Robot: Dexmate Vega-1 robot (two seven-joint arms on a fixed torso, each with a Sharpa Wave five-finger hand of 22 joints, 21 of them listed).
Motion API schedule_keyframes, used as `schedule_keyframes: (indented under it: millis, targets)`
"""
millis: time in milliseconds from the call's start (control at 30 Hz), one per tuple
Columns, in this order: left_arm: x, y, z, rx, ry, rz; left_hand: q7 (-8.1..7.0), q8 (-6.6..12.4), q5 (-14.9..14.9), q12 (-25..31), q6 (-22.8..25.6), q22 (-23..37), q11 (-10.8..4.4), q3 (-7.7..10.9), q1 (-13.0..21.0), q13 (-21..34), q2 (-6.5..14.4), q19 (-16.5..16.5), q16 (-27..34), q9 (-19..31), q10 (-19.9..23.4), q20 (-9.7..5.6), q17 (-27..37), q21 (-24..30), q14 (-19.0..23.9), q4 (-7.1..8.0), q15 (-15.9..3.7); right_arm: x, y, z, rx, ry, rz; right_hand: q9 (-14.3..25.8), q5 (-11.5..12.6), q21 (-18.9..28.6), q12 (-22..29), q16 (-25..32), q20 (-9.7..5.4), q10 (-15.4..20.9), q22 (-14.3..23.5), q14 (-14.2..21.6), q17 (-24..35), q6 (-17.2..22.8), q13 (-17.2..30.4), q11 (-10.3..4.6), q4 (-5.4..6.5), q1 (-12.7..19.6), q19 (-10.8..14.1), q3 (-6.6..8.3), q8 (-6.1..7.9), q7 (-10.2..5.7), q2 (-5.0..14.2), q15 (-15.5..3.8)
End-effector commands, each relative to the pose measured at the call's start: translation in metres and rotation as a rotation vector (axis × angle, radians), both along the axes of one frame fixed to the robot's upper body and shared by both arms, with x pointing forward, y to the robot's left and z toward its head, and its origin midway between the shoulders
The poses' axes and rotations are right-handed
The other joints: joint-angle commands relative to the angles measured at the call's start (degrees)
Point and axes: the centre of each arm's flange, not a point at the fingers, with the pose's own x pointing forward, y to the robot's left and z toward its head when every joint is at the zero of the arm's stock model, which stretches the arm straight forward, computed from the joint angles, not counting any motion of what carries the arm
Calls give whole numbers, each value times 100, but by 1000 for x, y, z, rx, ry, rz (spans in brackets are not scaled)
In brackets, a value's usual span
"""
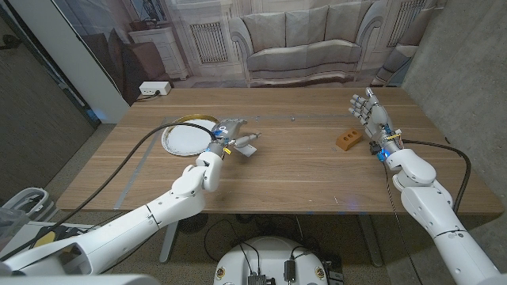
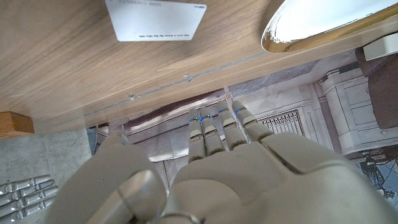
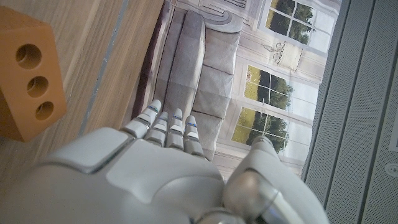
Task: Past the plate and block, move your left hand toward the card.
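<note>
My left hand (image 1: 230, 134), fingers straight and empty, hovered beside the plate (image 1: 187, 138); best to advance low toward the card (image 2: 155, 20).

Left hand (image 1: 229, 134) sits left of centre, plate (image 1: 184, 137) touching its left side. Block (image 1: 348, 140) right of centre; bare wood between.

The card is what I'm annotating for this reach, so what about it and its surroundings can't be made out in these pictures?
- Card: left wrist view, cut off by the picture edge; its print is too small to read. In the head view the left robot hand covers part of it.
- Plate: left wrist view, cut by the edge.
- Block: left wrist view, just a corner at the edge.
</note>
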Motion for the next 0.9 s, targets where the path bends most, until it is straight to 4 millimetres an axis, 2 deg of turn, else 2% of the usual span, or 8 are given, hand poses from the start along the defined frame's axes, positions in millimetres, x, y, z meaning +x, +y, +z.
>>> schedule_keyframes:
  millis: [33,267,300,900]
  targets:
    - [9,-3,-11,23,52,-4,1,-5,27,-9,68,23,-21,-38,44,6,-6,38,-1,26,18,-342,23,-12,34,6,-303,0,2,-2,6,0,-5,22,31,-4,3,-1,-85,27,15,42,17,43,31,-21,-21,6,69,20,1,-8,30,23]
    - [11,-6,-14,32,74,-11,2,-6,28,-16,91,23,-24,-47,47,7,-1,43,1,27,18,-341,23,-12,46,8,-309,0,2,-2,10,2,-2,22,28,-15,4,-2,-76,36,16,41,18,40,31,-31,-23,5,67,18,-1,-6,33,25]
    - [12,-7,-15,32,75,-11,2,-8,28,-17,93,23,16,-50,48,7,0,42,0,27,22,-340,23,-13,46,8,-308,0,2,-2,10,2,-2,22,28,-16,4,-2,-76,36,16,41,18,37,31,-23,-24,5,67,18,-3,-6,34,25]
    - [15,-9,-18,24,93,-12,-13,-29,31,-27,106,24,-18,-74,56,8,12,38,-5,28,38,-332,24,-21,49,14,-304,4,3,-2,15,10,7,23,22,-41,-3,-5,-63,35,17,38,19,37,32,-12,-31,4,64,13,-5,-2,40,23]
